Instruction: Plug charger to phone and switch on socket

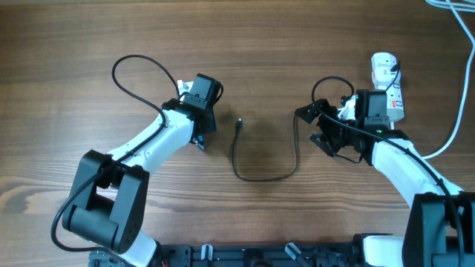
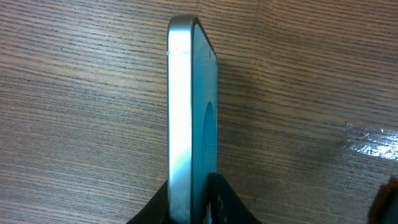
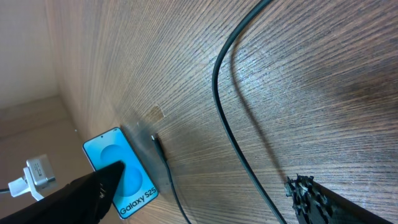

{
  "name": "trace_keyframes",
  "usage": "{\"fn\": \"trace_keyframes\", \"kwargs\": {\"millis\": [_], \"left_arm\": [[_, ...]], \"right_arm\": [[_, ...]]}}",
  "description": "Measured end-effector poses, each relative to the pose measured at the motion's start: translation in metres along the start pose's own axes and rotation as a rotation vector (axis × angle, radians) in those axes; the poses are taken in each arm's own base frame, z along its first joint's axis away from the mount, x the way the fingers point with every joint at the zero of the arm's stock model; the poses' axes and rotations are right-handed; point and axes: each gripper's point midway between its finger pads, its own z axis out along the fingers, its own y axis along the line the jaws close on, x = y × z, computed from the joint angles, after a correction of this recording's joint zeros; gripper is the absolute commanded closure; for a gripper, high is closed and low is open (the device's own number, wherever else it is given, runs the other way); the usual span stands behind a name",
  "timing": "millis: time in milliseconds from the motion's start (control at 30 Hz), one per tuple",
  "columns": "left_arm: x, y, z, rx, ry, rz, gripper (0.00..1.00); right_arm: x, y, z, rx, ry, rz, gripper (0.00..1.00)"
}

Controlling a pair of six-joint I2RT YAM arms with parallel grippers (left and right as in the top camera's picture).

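The phone (image 2: 186, 112) stands on its long edge on the wooden table, held between the fingers of my left gripper (image 2: 193, 211), which is shut on its two faces. From the right wrist its turquoise screen (image 3: 118, 168) reads "Galaxy S25". The charger (image 1: 245, 176), a thin black cable, loops over the table, and its tip (image 1: 240, 123) lies loose a little right of my left gripper (image 1: 200, 119). My right gripper (image 1: 318, 127) is open and low over the cable (image 3: 219, 106), holding nothing. The socket (image 1: 395, 93), a white strip, lies behind my right wrist, partly hidden.
A white plug block (image 1: 384, 67) sits at the socket's far end. A thick white cord (image 1: 460, 111) runs down the right edge. A shiny tape patch (image 2: 373, 140) lies on the table right of the phone.
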Motion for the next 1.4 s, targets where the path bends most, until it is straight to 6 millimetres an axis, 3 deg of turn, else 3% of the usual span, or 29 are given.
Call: {"fn": "trace_keyframes", "kwargs": {"millis": [333,400,867,967,1200,1400], "left_arm": [[0.007,-0.009,0.000,0.056,0.040,0.001,0.88],[0.008,-0.010,0.000,0.059,0.042,0.001,0.96],[0.007,-0.015,-0.002,0.094,0.044,-0.009,0.96],[0.003,-0.025,-0.012,0.193,0.056,-0.036,0.96],[-0.043,-0.035,-0.061,0.630,0.044,-0.184,0.96],[-0.054,-0.035,-0.097,0.971,0.087,-0.166,0.96]], "right_arm": [[0.000,0.000,0.000,0.000,0.000,0.000,0.00],[0.000,0.000,0.000,0.000,0.000,0.000,0.00],[0.000,0.000,0.000,0.000,0.000,0.000,0.00],[0.000,0.000,0.000,0.000,0.000,0.000,0.00],[0.000,0.000,0.000,0.000,0.000,0.000,0.00],[0.000,0.000,0.000,0.000,0.000,0.000,0.00]]}}
